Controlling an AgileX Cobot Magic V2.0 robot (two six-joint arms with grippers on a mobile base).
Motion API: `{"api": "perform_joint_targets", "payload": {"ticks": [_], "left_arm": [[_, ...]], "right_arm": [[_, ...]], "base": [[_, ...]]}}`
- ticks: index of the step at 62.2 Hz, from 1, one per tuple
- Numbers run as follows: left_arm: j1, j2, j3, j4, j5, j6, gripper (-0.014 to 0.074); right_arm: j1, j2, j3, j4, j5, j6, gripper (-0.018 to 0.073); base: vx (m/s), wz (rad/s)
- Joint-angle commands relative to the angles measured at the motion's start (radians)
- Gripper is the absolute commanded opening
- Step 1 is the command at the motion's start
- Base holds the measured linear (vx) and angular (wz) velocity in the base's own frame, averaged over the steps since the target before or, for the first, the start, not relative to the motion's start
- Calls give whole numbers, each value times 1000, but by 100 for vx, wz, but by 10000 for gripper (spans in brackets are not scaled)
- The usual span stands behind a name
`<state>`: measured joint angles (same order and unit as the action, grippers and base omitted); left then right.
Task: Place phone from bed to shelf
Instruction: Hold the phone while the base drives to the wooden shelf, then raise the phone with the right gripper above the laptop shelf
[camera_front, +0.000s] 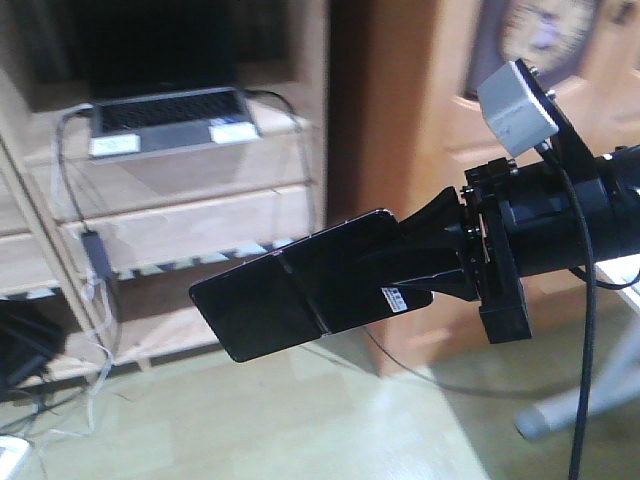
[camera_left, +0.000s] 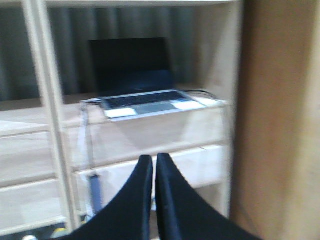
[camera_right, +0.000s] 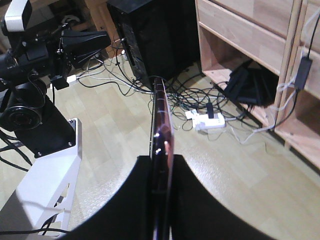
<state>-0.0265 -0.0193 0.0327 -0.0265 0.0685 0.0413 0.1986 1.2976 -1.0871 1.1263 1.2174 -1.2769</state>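
floor: pale wood-look laminate (camera_right: 115, 125), smooth, slight sheen
room: shelving along one wall, brown wooden panel (camera_front: 400, 110) just beside it
shelf: thick light-wood plank (camera_front: 190, 175) in a pale wooden unit, straight square edges, more boards below
laptop: grey, open, dark screen (camera_front: 170, 120), white labels on the palm rest, sits on that plank
clutter: tangle of black cables (camera_right: 200, 95) on the floor, white power strip (camera_right: 210, 121) among them, black box-shaped tower (camera_right: 150, 35) behind
phone: thin glossy black slab (camera_front: 310, 295), crease across the middle, small white sticker near the held end, pinkish metallic edge (edge-on in the right wrist view); up in the air in front of the shelf unit, apart from it
right fingers: black, matte, curved (camera_right: 200, 200), clamped on the phone's sticker end
left fingers: black, tapered (camera_left: 135, 200), pressed nearly together with only a sliver of gap, nothing between them; pointed at the laptop shelf
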Motion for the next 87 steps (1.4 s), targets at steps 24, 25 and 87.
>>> {"api": "perform_joint_targets", "payload": {"ticks": [24, 25, 87], "left_arm": [[2, -7, -24, -11, -75, -9, 1], [2, -7, -24, -11, -75, -9, 1], [2, -7, -24, -11, -75, -9, 1]], "right_arm": [[-2, -27, -27, 91, 70, -6, -3], [-2, -27, -27, 91, 70, -6, -3], [-2, -27, -27, 90, 67, -6, -3]], "base": [[42, 28], [39, 20], [29, 12]]}}
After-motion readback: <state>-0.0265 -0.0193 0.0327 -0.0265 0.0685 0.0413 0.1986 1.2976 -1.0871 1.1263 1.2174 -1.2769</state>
